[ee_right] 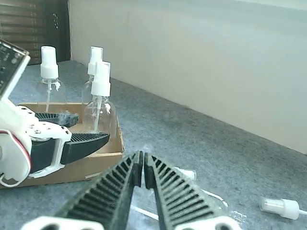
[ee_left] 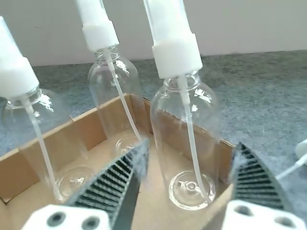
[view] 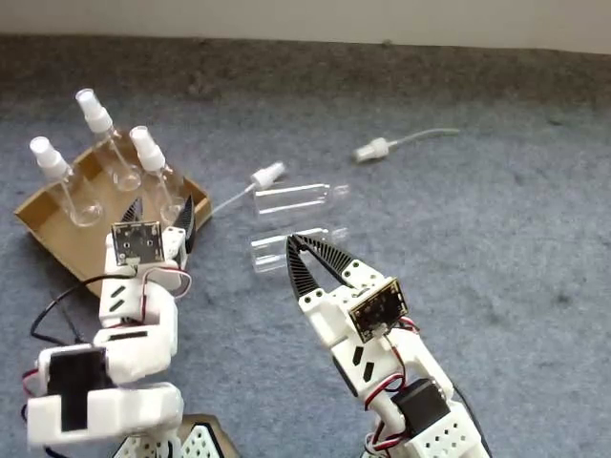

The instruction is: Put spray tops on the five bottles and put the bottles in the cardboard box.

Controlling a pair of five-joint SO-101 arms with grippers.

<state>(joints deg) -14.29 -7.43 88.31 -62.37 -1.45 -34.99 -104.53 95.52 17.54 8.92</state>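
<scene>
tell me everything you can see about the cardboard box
The cardboard box is a shallow, open-topped tray of plain brown cardboard with low walls. It sits flat on the grey carpet at the left of the high view. Three clear bottles with white spray tops stand upright inside it. The left gripper is open at its near wall, with a finger either side of the closest bottle. Whether it touches the cardboard cannot be told.
</scene>
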